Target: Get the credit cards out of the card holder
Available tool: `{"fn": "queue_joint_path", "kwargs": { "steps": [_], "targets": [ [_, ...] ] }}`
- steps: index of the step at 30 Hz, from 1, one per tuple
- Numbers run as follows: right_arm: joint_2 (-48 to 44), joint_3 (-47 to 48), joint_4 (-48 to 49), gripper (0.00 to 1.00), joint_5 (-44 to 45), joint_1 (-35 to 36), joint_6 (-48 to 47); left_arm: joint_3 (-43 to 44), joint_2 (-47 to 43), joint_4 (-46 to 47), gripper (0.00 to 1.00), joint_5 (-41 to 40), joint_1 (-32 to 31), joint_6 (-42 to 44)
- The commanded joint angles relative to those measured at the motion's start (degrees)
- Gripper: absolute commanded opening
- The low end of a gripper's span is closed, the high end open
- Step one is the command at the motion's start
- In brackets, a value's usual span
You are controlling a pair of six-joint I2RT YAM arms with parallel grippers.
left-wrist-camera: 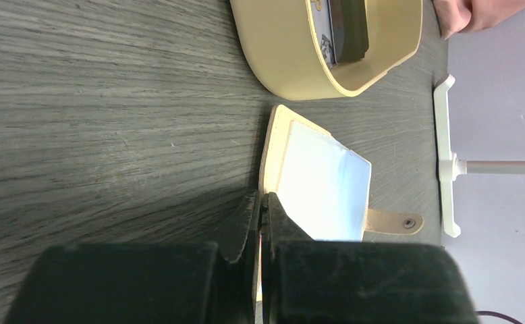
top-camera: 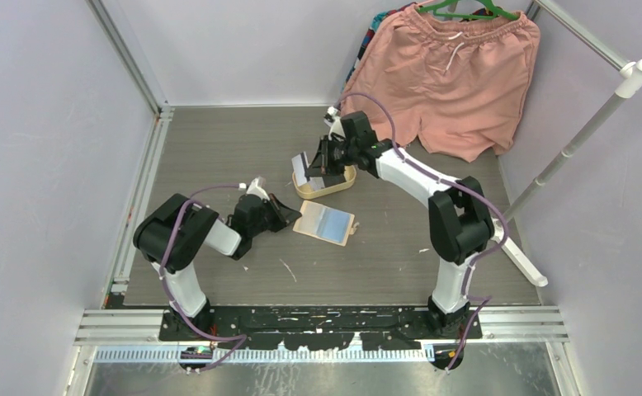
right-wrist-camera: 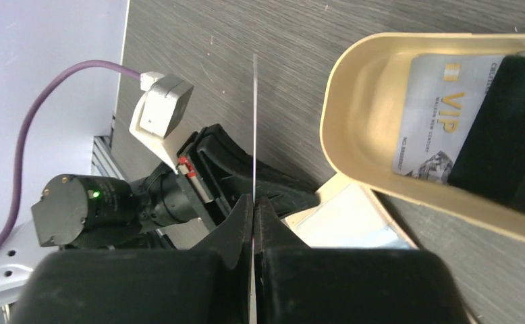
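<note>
Here we are, mid-transfer. The right gripper [right-wrist-camera: 254, 202] has its jaws closed tight on a credit card [right-wrist-camera: 254, 121], which its own camera sees edge-on as a thin line standing up from the fingertips. From above, that card hangs just beside the end of the cream tray [right-wrist-camera: 341, 101]. Two cards lie in the tray: a pale VIP card [right-wrist-camera: 442, 108] and a dark card [right-wrist-camera: 503, 135] partly over it.

Down at the card holder [left-wrist-camera: 320, 179], which lies open on the table with its snap tab [left-wrist-camera: 391, 221] sticking out, the left gripper [left-wrist-camera: 260, 202] has its jaws closed and its tips at the holder's edge. We can't tell whether they pinch the cover or merely press on it.

We judge this to be the drop-off step. Next the right arm needs to carry the card over the tray's rim and release it flat inside. The holder shows only pale blue-grey inside, and we can't say if that is lining or another card, so it wants a closer look
</note>
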Motion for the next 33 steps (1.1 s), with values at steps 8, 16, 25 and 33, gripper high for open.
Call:
{"fn": "queue_joint_path", "kwargs": {
  "steps": [8, 16, 25, 33],
  "targets": [
    [7.7, 6.0, -5.4, 0.01, -2.8, -1.2, -5.9, -5.5, 6.2, -23.3, 0.0, 0.4, -1.4, 4.6],
    [9.9, 2.2, 2.5, 0.01, -3.6, -4.1, -1.9, -5.6, 6.6, -22.9, 0.0, 0.7, -1.4, 4.6],
    [13.7, 5.0, 2.5, 0.01, -5.2, -5.7, -1.2, -5.3, 7.0, -22.9, 0.0, 0.7, -1.4, 4.5],
    [16.6, 7.2, 1.2, 0.01, -6.3, -5.7, -1.1, -4.9, 7.4, -23.1, 0.0, 0.9, -1.4, 4.6]
  ]
}}
